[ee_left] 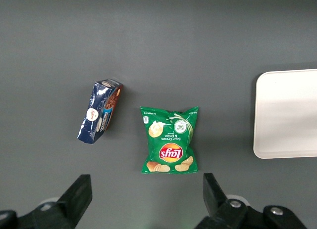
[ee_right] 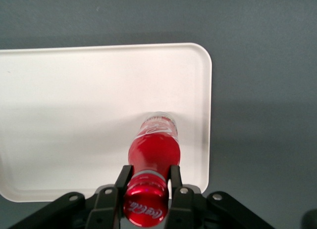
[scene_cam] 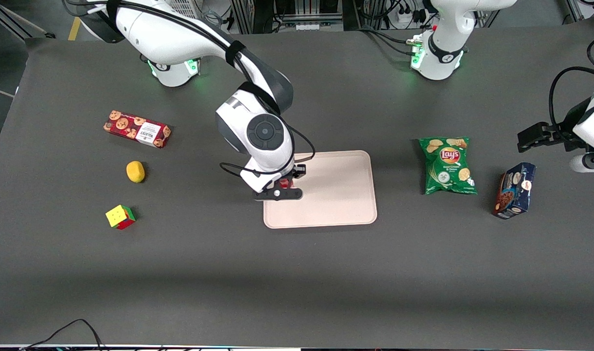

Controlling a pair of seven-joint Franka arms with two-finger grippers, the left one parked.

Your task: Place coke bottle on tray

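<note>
1. Mostly hidden under the arm in the front view: coke bottle [ee_right: 153, 155].
2. Stands upright, long axis vertical, cap up, over the tray [ee_right: 74, 115].
3. Clamped at the neck by gripper [ee_right: 147, 189].

The white working arm's wrist is hiding most of the small red-capped coke bottle [scene_cam: 285, 183] and the black two-finger gripper [scene_cam: 286, 185] in the front view. The left wrist view's edge is cutting off the large pale pinkish-beige rectangular tray [ee_left: 287, 115], and the small print on the red cookie box [scene_cam: 137, 128] is staying too small to read.
</note>
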